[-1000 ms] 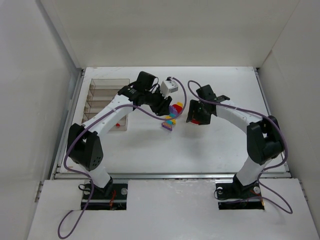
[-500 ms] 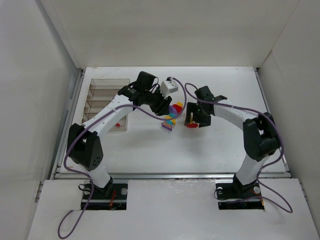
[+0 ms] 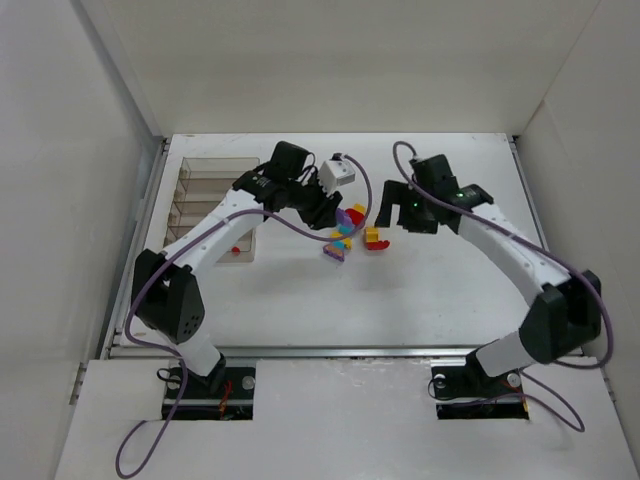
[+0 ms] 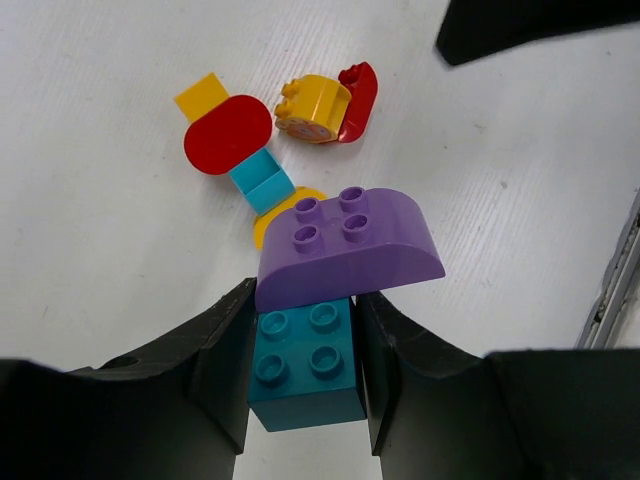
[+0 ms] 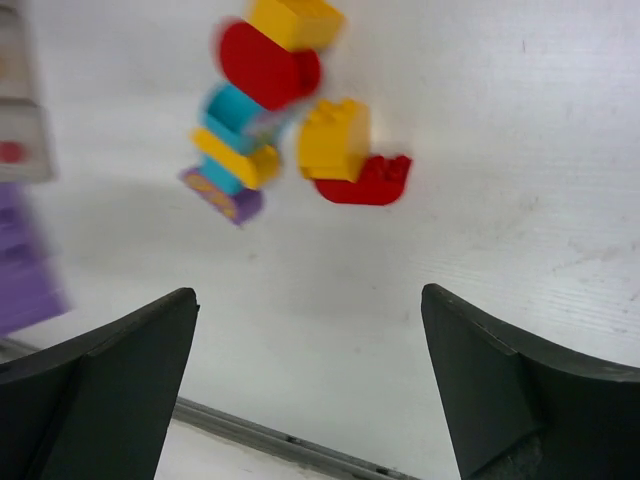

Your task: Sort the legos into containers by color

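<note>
My left gripper [image 4: 305, 375] is shut on a teal brick [image 4: 305, 365] with a purple rounded brick [image 4: 348, 250] stuck to its top end, held above the table. Beyond it lie a red round piece [image 4: 228, 133], a small teal piece [image 4: 262, 185] and a yellow brick joined to a red piece [image 4: 318, 103]. In the top view the left gripper [image 3: 335, 213] hovers over this cluster [image 3: 343, 243]. My right gripper [image 3: 392, 212] is open and empty, just right of the yellow-and-red piece [image 3: 375, 238]; its wrist view shows that piece [image 5: 340, 150] ahead of the gripper [image 5: 310, 330].
The smoke-tinted organizer [image 3: 203, 172] stands at the far left of the table, with one small red brick [image 3: 235, 249] in its nearest compartment. A metal rail [image 5: 270, 435] runs along the table's near edge. White walls close in the left, right and back.
My right gripper has let go of the yellow-and-red piece, which now lies on the table, and has pulled back up. The left gripper has stayed in place.
</note>
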Available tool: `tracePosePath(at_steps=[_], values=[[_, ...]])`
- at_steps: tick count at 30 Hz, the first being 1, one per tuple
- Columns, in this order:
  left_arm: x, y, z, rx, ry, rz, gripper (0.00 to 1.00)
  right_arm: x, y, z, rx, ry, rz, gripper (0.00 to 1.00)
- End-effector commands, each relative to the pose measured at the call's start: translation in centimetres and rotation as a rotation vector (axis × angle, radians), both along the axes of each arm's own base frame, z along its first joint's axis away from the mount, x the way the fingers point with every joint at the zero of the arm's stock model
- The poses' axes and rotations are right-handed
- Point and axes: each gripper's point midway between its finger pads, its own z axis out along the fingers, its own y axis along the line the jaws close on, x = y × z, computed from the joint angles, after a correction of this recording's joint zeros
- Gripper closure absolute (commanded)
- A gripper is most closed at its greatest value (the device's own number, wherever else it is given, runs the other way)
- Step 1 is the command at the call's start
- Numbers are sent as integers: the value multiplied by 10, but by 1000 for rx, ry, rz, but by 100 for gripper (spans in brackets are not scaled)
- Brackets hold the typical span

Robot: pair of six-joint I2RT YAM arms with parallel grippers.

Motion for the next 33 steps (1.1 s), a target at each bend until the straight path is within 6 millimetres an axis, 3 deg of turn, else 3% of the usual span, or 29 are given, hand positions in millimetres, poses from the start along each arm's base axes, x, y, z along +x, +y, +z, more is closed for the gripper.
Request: tracePosePath(at_steps=[1,5,9,10,11,14,15,16,17,19,22,25,33], values=[[6,2,47,-45,-148,-29,100,7,7,89,115,-238,24,2],[7,1,56,-20,-233,-57,100,2,42,127,309,-294,144,4],[6,-2,79,-28,-357,-102,100,-1,67,139,441,-299,245,8],[5,-1,83,-27,-380,-113,100,2,75,156,496,-350,275,8],[-1,-4,90,-34,-414,-135,100,-2,80,159,528,-346,306,8],[-11,-9,97,-51,-500,-203,100,1,84,163,521,-355,314,8],[-18,-10,115,-74,-590,-238,100,2,84,167,524,-364,316,8],[-21,-9,119,-84,-621,-251,100,2,84,167,524,-364,316,8],[-26,-9,114,-92,-627,-272,100,0,91,175,543,-391,345,8],[-36,-11,126,-130,-665,-290,100,0,92,177,551,-400,355,8],[-45,-19,129,-155,-668,-326,100,-3,95,177,553,-398,364,12],[-45,-23,122,-153,-622,-342,100,-12,97,184,569,-420,387,17],[-39,-30,130,-157,-622,-326,100,-27,84,201,569,-490,368,18]])
